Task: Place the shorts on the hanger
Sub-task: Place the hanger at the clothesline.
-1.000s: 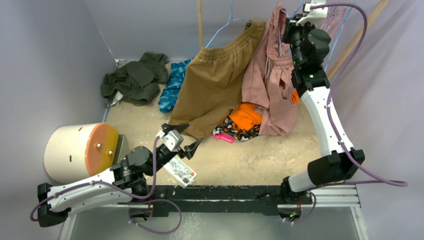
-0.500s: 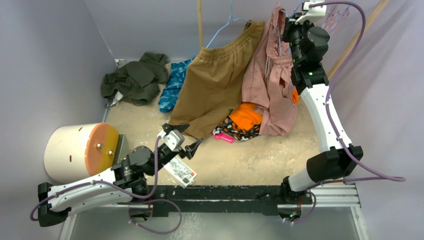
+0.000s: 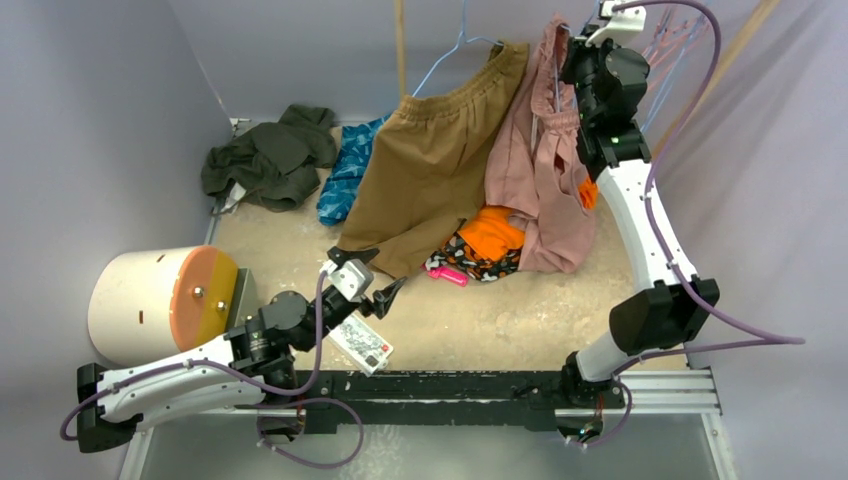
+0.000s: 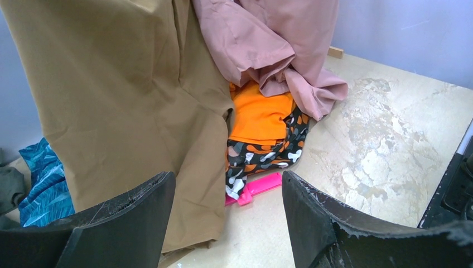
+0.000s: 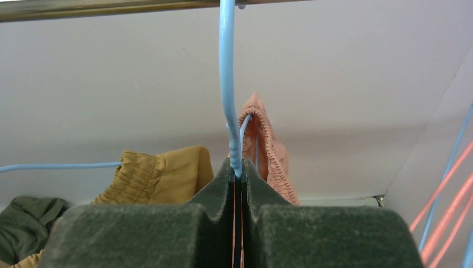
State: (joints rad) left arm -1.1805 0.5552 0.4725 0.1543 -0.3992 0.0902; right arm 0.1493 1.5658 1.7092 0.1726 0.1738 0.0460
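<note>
We open on the stone-look table (image 3: 520,320), and hanging over the back of it are the big tan-brown shorts (image 3: 430,170), our marker for everything else. Pressed against their right edge hang the shorts (image 3: 540,190), dusty pink, gathered waistband up high and legs trailing down onto the table. Well off to the left of the tan-brown shorts, and nearer us, lies a white drum (image 3: 150,300) with an orange face. Left of the tan pair a dark green garment (image 3: 270,155) sits crumpled, with a blue patterned cloth (image 3: 345,175) between it and them. At the tan pair's lower right hem we've got an orange garment (image 3: 490,232) atop a black spotted fabric (image 3: 480,262), a pink plastic piece (image 3: 447,275) poking out. Now the hanger (image 5: 226,84), thin light-blue wire, up above the tan pair's right corner: the right gripper (image 5: 238,173) is clamped tight on its neck, and the pink waistband drapes over a wire just behind. The left gripper (image 4: 227,187) hovers low in front of the tan-brown shorts, jaws spread, nothing in them
</note>
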